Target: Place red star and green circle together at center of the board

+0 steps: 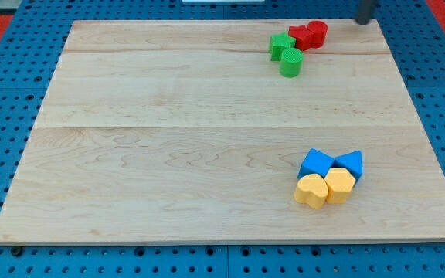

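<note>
My tip [364, 21] at frame's top right, touching nothing, red star [300, 36] and green circle [290, 62] left-below it, seemingly apart.

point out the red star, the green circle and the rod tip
red star [300, 36], camera view, on its top face
green circle [290, 62], camera view, on its round top
my tip [364, 20], camera view, on the rod's lower end, right of the red blocks

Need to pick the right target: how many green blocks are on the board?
2. The green star and green circle touch near the view's top right, beside the red blocks. None appears hidden.
</note>
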